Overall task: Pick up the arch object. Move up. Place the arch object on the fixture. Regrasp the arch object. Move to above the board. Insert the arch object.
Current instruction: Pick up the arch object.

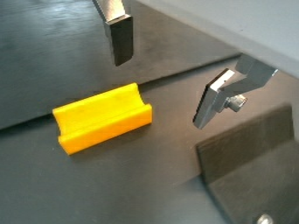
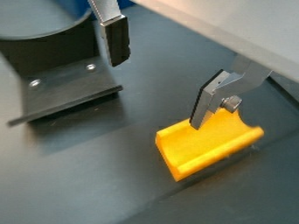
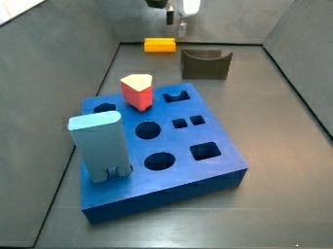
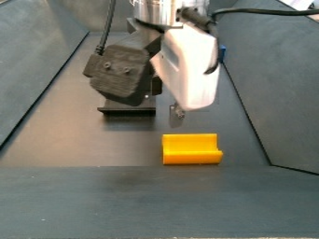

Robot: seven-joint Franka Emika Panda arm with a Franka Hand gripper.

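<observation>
One arch object, one claw above

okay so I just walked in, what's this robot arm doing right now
The arm's hand hangs open above the floor, holding nothing. The yellow arch object lies flat on the dark floor just below it, apart from both fingers, so the pick-up has not happened yet. The dark fixture stands beside the arch object. The blue board sits further off, with a red-sided peg and a light-blue block standing on it.
</observation>
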